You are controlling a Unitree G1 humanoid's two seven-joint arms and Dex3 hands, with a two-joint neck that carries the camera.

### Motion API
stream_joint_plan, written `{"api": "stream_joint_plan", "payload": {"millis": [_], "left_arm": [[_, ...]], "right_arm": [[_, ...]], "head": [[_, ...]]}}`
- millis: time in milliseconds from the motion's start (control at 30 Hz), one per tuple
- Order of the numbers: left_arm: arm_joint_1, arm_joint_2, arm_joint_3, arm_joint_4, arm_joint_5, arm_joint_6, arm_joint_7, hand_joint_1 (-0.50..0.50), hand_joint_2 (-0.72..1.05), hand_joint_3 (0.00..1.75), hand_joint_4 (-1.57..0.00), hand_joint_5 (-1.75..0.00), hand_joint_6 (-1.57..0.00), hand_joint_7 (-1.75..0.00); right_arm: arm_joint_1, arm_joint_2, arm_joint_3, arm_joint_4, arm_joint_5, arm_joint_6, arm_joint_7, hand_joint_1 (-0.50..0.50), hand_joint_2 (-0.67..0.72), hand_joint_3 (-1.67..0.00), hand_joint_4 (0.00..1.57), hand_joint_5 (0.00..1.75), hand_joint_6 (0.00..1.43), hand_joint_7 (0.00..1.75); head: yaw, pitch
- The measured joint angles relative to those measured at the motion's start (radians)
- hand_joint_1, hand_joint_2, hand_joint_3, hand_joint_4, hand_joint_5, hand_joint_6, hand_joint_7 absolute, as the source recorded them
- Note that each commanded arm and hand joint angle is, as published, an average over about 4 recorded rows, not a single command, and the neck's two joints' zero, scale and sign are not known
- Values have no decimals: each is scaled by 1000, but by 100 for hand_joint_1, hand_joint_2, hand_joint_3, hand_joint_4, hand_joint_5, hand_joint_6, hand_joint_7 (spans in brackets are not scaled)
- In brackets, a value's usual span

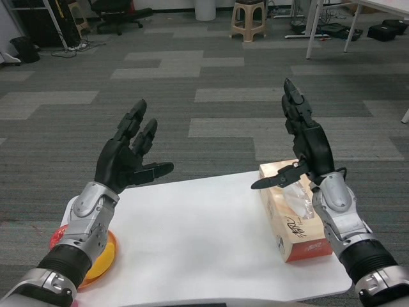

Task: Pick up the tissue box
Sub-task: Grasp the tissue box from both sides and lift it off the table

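Tissue box [295,220]: lower right of frame on the white table [192,243], long axis running away from the robot, directly beneath the nearer right hand [305,144], fingers spread, empty; left hand [126,157] likewise spread, well apart.

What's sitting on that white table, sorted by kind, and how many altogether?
Tissue box: 1
Orange plate at the table's left edge: 1
Yellow item on the plate: 1
Red item beside the plate: 1
Total: at least 4
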Motion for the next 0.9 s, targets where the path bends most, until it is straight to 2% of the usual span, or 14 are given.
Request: {"api": "stream_joint_plan", "payload": {"millis": [167,300,433,567,700,800,900], "left_arm": [[-7,3,-1,9,-10,0,0,50,105,7,0,0,0,0],[-11,9,-4,14,-20,0,1,50,105,4,0,0,0,0],[-13,14,-5,20,-22,0,2,50,105,9,0,0,0,0],[-14,15,-5,24,-29,0,2,50,105,9,0,0,0,0],[-14,16,-5,39,-38,0,3,50,105,7,0,0,0,0],[-15,17,-5,51,-41,0,3,50,105,4,0,0,0,0],[-15,20,-6,60,-42,0,4,50,105,9,0,0,0,0]], "right_arm": [[9,-1,-44,-2,2,0,0,-42,15,-24,0,0,0,0],[29,-3,-97,-11,4,1,4,-42,22,-24,0,0,0,0],[72,-17,-178,-26,6,6,28,-42,22,-24,0,0,0,0],[104,-28,-219,-26,8,8,41,-46,22,-24,0,0,0,0],[156,-43,-253,-27,8,8,63,-46,31,-28,0,0,0,0],[210,-57,-265,-25,8,8,92,-46,41,-22,0,0,0,0],[257,-85,-264,-23,8,8,108,-46,49,-16,0,0,0,0]], "head": [[-7,-3],[-4,-3],[0,-1],[-2,4],[-8,6],[-12,6],[-14,7]]}}
